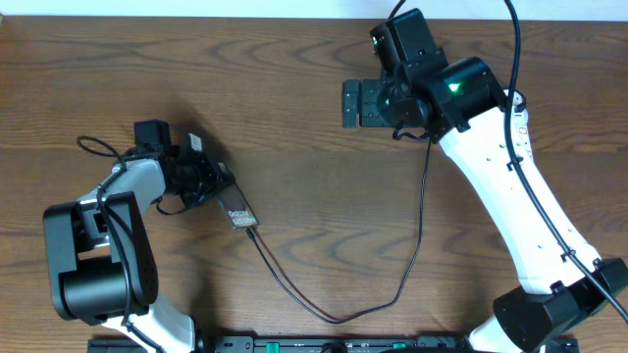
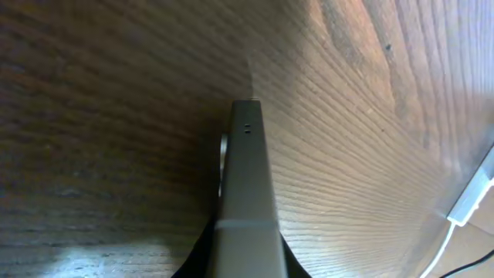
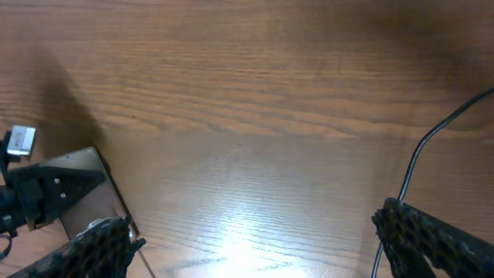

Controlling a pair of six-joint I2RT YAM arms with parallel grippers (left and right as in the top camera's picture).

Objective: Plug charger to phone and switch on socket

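Dark wood-grain table (image 1: 294, 69) fills the overhead frame, with a pale strip (image 1: 196, 8) along the top. Left of centre, the left gripper (image 1: 209, 184) clamps the phone (image 1: 238, 216), and the charger (image 1: 339, 316) meets its lower end. Upper centre, the right gripper (image 1: 351, 104) gapes wide, empty.

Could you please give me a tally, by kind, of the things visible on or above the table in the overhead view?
phone: 1
charger cable: 1
pincers: 2 (left pincer, right pincer)
Total: 4
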